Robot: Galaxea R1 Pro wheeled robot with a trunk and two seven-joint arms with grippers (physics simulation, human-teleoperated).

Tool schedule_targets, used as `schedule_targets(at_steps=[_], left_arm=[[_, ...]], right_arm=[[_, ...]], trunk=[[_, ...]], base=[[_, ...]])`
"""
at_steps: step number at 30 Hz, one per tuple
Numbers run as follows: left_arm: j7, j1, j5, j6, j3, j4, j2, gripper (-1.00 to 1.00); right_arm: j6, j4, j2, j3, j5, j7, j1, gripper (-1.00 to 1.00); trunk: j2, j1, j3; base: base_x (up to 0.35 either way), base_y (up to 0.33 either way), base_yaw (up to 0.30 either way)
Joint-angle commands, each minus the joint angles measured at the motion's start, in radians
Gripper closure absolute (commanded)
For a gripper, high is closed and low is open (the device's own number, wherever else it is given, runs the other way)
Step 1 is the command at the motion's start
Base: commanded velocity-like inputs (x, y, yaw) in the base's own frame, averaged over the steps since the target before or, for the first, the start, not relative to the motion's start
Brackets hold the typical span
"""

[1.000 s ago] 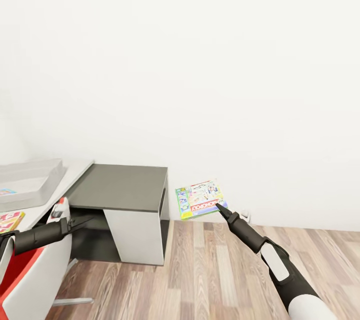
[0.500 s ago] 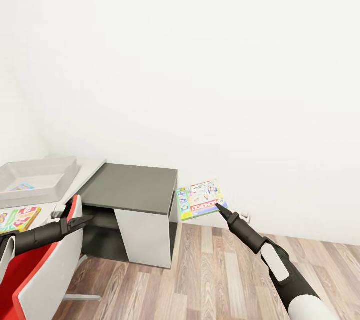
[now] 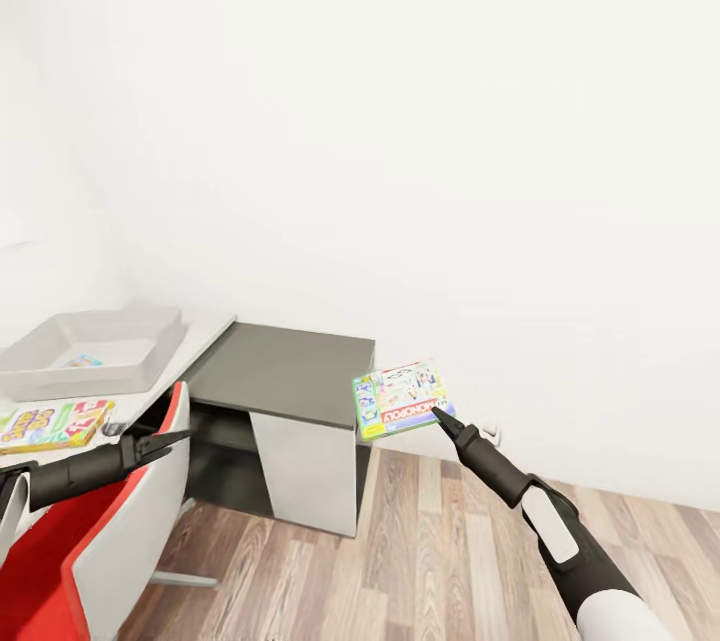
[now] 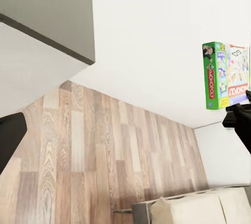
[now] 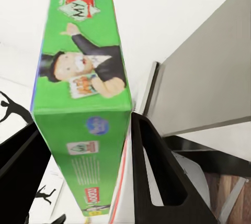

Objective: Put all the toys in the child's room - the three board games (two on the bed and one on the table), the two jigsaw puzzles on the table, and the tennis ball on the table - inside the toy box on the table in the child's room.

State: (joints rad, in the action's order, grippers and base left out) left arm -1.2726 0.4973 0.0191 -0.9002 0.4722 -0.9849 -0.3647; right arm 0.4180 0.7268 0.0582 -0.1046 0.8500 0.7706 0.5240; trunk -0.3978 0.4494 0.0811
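We carry the white-and-green board game (image 3: pixel 399 398) pinched at its edge in our right pincer (image 3: pixel 440 417) — held out in the air, well apart from the toy box (image 3: pixel 90 351) on the worktop (image 3: pixel 190 341) — while the left pincer (image 3: pixel 165 441) stands open and empty.

View panned left, camera move rather than object motion: toy box (image 3: pixel 60 373), table (image 3: pixel 195 341) and dark-grey unit (image 3: pixel 285 371) all slid rightward in the head view. The Skip-Bo box (image 3: pixel 55 424) went from a sliver at the frame edge to nearly whole, and more of the red-and-white chair (image 3: pixel 100 531) showed. The small blue game (image 3: pixel 80 360) inside the toy box came into clearer view.
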Motion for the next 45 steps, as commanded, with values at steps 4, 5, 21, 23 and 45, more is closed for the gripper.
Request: schedule_targets(at_steps=[4,5,21,23,45], left_arm=[[-0.016,0.002,0.01,-0.011,0.003,-0.004,-0.002,-1.0],[-0.02,0.002,0.011,-0.012,0.004,-0.008,-0.003,-1.0],[-0.294,0.001,-0.002,-0.014,0.021,-0.048,-0.045,-1.0],[-0.294,0.001,-0.002,-0.014,0.022,-0.047,-0.045,-1.0],[-0.289,0.001,-0.002,-0.014,0.02,-0.044,-0.043,-1.0]], right_arm=[[0.008,0.0,0.0,-0.001,0.007,0.001,0.001,1.0],[0.008,0.0,0.0,-0.001,0.007,0.001,0.001,1.0],[0.008,0.0,0.0,-0.001,-0.006,-0.005,0.001,1.0],[0.008,0.001,0.0,-0.001,-0.007,-0.005,0.001,1.0],[0.008,0.002,0.0,0.0,-0.008,-0.005,0.001,1.0]], trunk=[[-0.002,0.001,0.001],[-0.002,0.001,0.0],[-0.002,0.001,-0.002],[-0.002,0.001,-0.002],[-0.002,0.001,-0.002]], base=[[0.0,0.0,0.279],[0.0,0.0,0.28],[0.0,0.0,0.121],[0.0,0.0,0.005],[0.07,0.0,0.262]])
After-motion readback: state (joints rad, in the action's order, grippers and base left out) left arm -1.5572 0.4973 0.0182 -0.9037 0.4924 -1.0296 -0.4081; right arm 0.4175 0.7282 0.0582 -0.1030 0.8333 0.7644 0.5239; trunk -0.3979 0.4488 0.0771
